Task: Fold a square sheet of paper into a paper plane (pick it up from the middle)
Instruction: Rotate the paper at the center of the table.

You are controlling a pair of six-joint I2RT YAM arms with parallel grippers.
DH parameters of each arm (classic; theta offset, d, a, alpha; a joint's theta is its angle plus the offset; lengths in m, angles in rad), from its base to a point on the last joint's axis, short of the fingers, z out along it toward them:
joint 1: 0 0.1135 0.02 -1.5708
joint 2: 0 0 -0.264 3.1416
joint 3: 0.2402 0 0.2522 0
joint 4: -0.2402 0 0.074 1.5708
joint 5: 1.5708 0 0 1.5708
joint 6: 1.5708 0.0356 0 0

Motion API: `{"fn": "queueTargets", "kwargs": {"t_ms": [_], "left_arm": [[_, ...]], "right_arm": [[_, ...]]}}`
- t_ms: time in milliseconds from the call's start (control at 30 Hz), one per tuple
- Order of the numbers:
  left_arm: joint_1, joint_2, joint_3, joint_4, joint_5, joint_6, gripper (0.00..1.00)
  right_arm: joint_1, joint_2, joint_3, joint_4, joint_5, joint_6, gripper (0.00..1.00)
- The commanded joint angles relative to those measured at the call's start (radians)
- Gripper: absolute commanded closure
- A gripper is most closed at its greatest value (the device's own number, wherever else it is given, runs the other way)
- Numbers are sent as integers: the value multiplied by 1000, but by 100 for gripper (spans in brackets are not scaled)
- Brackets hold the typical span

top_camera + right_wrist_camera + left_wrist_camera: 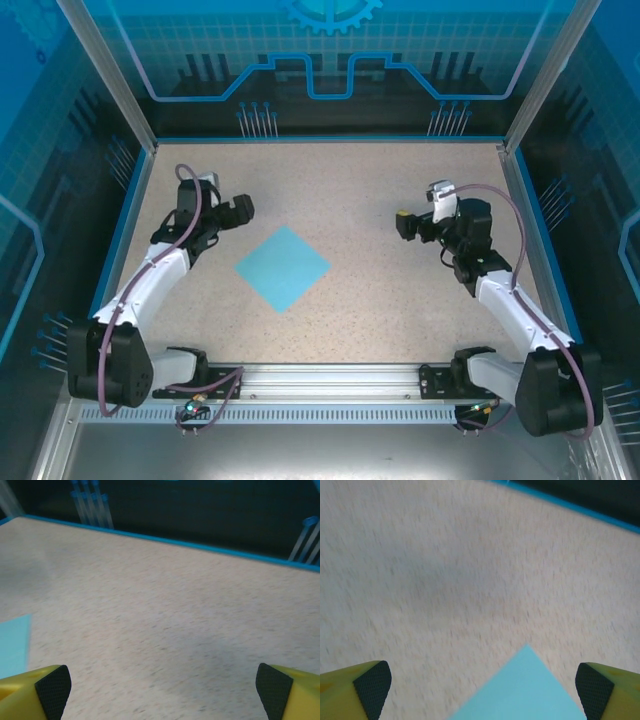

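Note:
The square sheet of paper (282, 267) is light blue and lies flat and unfolded on the speckled table, turned like a diamond, between the two arms. My left gripper (240, 210) hovers open just up and left of it. In the left wrist view a corner of the sheet (530, 690) points up between the open left gripper (483, 686) fingers. My right gripper (405, 225) stands open to the sheet's right, well apart from it. The right wrist view has an edge of the sheet (12, 645) at far left and bare table between the right gripper (163, 687) fingers. No paper plane is in view.
The beige table (350, 190) is bordered by a blue rim (330, 139) and clear blue panels at the back and sides. A metal rail (330, 380) with both arm bases runs along the near edge.

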Motion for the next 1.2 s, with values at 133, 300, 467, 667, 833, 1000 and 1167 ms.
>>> {"fn": "queueTargets", "kwargs": {"t_ms": [133, 300, 467, 667, 833, 1000, 1167], "left_arm": [[-86, -37, 42, -307, 41, -162, 1], [-148, -20, -10, -298, 21, -218, 1], [-200, 56, -21, -292, -36, -257, 1], [-274, 203, 8, -247, -108, -278, 1], [-331, 349, 76, -234, -155, -299, 1], [-379, 453, 123, -220, -171, -323, 1], [-405, 519, 151, -214, -158, -327, 1]], "right_arm": [[107, -60, 76, -246, -185, 40, 1], [210, -47, 104, -359, -164, 27, 1], [324, -24, 111, -391, -76, 24, 1], [415, 34, 134, -392, -8, 25, 1], [451, 79, 153, -377, 8, 32, 1], [463, 107, 173, -370, 12, 31, 1], [464, 107, 182, -377, 17, 26, 1]]}}
